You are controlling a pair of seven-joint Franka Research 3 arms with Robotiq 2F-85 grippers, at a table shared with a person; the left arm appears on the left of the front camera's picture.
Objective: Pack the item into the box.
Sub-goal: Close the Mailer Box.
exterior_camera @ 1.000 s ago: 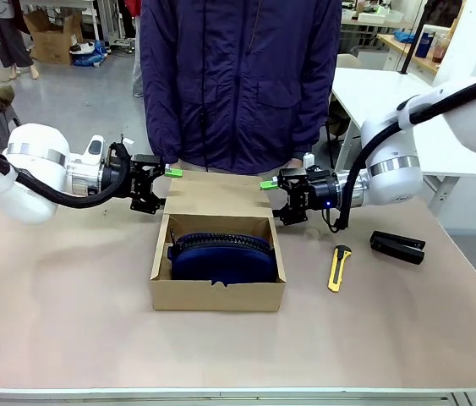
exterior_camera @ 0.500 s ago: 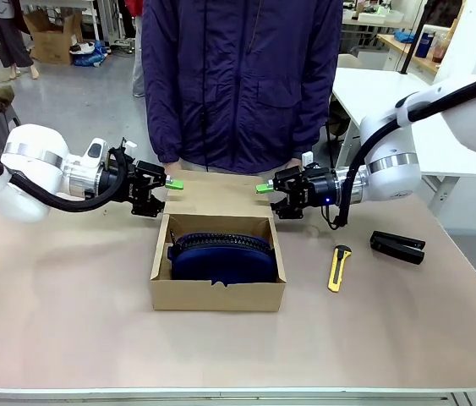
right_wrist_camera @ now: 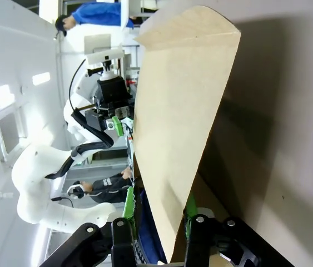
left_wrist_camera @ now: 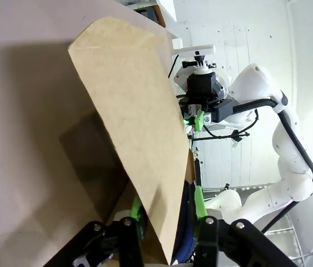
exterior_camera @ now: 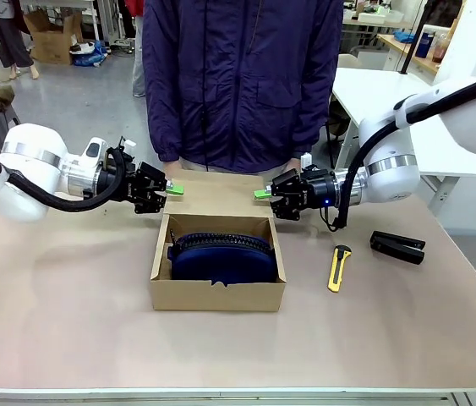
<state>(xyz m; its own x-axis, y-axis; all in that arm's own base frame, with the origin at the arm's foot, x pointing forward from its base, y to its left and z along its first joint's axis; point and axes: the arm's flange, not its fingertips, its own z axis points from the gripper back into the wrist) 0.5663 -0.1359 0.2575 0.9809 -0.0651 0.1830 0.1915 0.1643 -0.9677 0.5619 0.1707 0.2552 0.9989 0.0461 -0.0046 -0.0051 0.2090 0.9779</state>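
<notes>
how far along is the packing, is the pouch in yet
Done: the navy pouch lies inside the box. In hand: the left gripper and right gripper each pinch a side edge of the open flap lid. Left: fold the lid down over the pouch and tuck it shut.

Bright even indoor light, front view sharp, wrist views fisheye-warped w/ dark shadow on table

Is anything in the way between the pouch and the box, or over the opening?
Nothing visible. The pouch already lies inside the box. The left tool and right tool pinch the lid by its side edges behind the opening; knife and stapler lie apart on the table.
</notes>
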